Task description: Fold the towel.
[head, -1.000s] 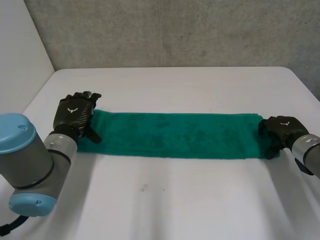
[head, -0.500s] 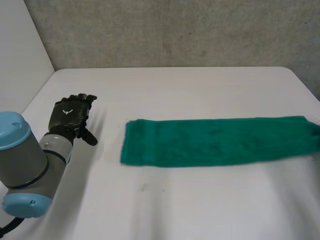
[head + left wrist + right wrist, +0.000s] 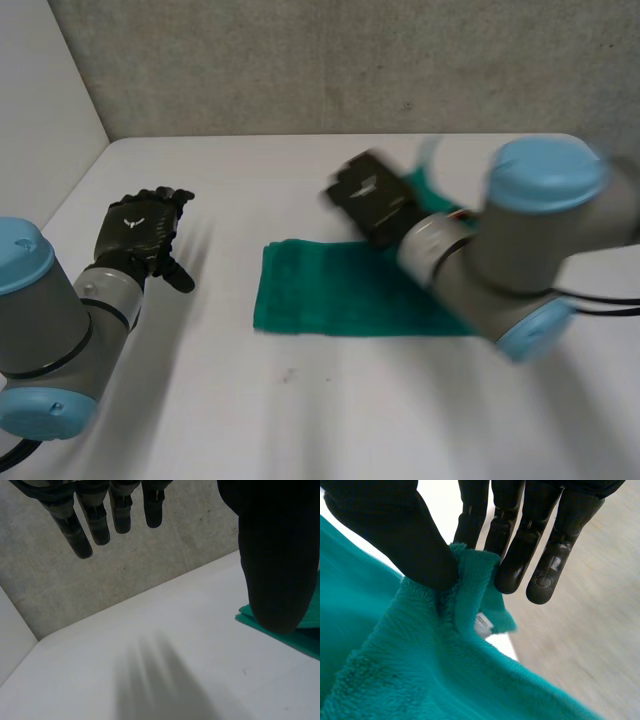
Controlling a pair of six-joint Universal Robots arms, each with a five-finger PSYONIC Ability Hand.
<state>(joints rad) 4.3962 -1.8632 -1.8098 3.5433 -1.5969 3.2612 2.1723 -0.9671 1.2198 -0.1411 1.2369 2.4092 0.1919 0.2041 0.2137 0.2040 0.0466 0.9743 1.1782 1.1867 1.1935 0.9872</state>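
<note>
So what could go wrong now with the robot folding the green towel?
1. The right hand pinches only a small bit of the towel at its edge, between thumb and fingers, so the towel might slip out and flop down.
2. The left hand is open and apart from the towel, so nothing pins the free end. It could slide along, and the fold may land crooked.

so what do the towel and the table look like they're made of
Towel: looks like terry cloth, maybe cotton or microfibre, matte green; a fuzzy pile shows in the right wrist view and it bunches softly.
Table: smooth, hard-looking white top with no grain or glare, perhaps laminate or painted board; cannot tell which.
</note>
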